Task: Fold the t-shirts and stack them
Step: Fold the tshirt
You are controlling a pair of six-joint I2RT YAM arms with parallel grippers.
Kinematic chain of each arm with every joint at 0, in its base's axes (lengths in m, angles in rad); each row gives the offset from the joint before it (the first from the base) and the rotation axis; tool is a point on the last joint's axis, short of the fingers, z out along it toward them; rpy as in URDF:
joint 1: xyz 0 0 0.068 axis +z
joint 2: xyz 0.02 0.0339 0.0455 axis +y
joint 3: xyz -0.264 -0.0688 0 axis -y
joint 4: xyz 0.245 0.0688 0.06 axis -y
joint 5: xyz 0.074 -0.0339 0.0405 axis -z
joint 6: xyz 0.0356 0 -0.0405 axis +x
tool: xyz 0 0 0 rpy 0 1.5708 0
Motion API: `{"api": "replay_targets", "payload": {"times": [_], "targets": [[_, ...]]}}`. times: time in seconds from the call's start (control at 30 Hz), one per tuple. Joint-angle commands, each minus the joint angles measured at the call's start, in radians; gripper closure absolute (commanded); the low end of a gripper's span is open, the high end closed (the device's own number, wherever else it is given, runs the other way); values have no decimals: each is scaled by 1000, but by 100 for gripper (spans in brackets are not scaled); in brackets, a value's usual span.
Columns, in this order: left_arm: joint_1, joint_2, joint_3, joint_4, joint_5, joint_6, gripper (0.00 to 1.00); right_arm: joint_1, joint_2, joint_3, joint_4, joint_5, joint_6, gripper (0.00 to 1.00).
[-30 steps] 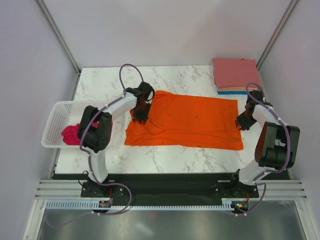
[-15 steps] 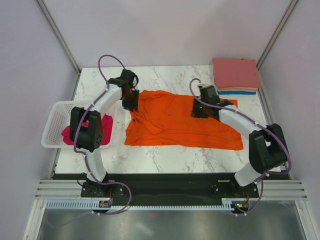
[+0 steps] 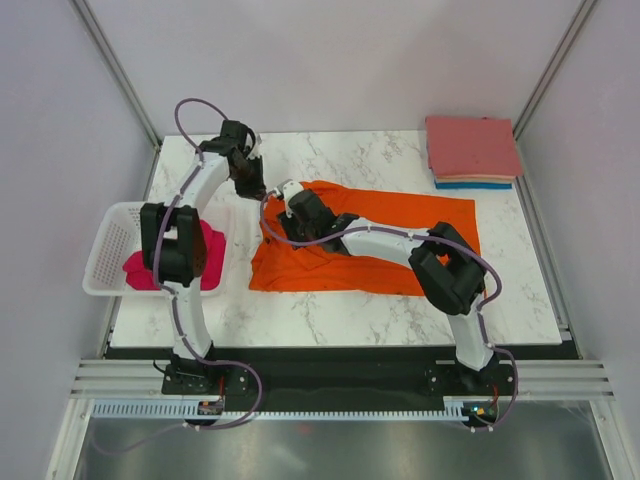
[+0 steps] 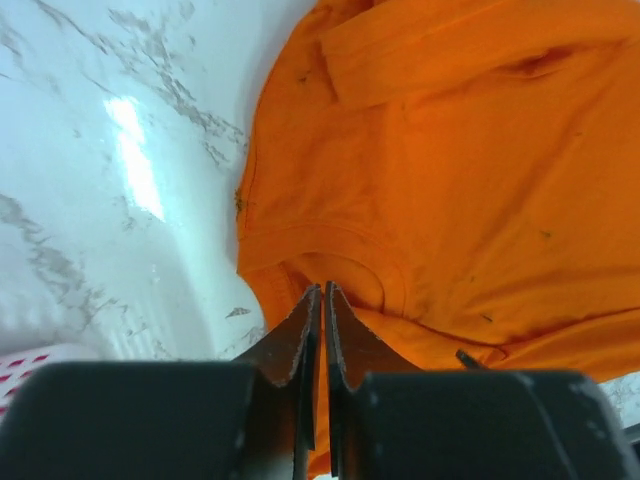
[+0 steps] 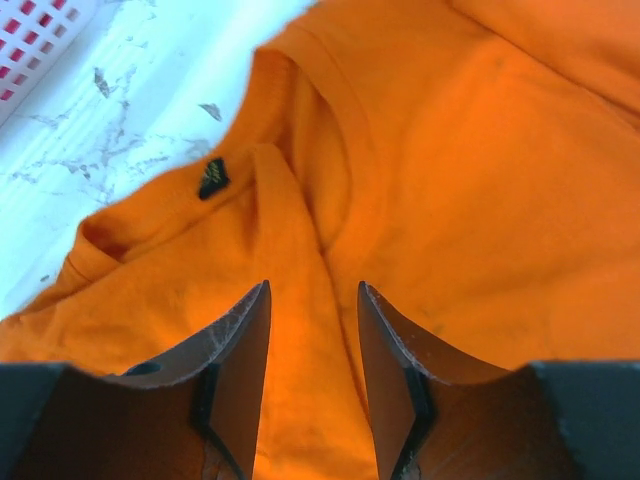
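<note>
Right gripper (image 5: 313, 288) has swung across to the collar of the orange t-shirt (image 3: 400, 210), jaws half apart. Left gripper (image 4: 322, 290) has lifted off far-left, jaws pinched together, empty. Collar regrasp likely next.

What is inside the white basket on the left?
A crumpled pink shirt lies in the basket. The robot's left arm crosses above it and covers the middle, so whether anything else lies in there cannot be seen.
</note>
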Motion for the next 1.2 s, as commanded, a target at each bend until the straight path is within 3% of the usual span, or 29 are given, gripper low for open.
{"api": "replay_targets", "payload": {"times": [0.0, 0.17, 0.6, 0.7, 0.73, 0.77, 0.87, 1.17], "targets": [[-3, 90, 40, -13, 37, -16, 93, 25, 64, 87, 110, 38, -76, 52], [-3, 151, 69, -13, 23, -22, 98, 58, 132, 157, 115, 32, -120, 51], [-3, 201, 68, -13, -25, -30, 97, 84, 247, 216, 107, 90, -200, 51], [-3, 206, 63, -13, -28, -35, 97, 87, 256, 223, 107, 133, -205, 64], [-3, 204, 63, -14, -29, -33, 97, 88, 256, 225, 107, 156, -205, 80], [-1, 204, 60, -13, -37, -35, 96, 88, 253, 225, 107, 202, -203, 87], [-3, 207, 55, -13, -57, -33, 97, 88, 205, 202, 117, 253, -200, 99], [-3, 212, 41, -13, -86, -27, 96, 88, 126, 151, 126, 262, -173, 97]]}}
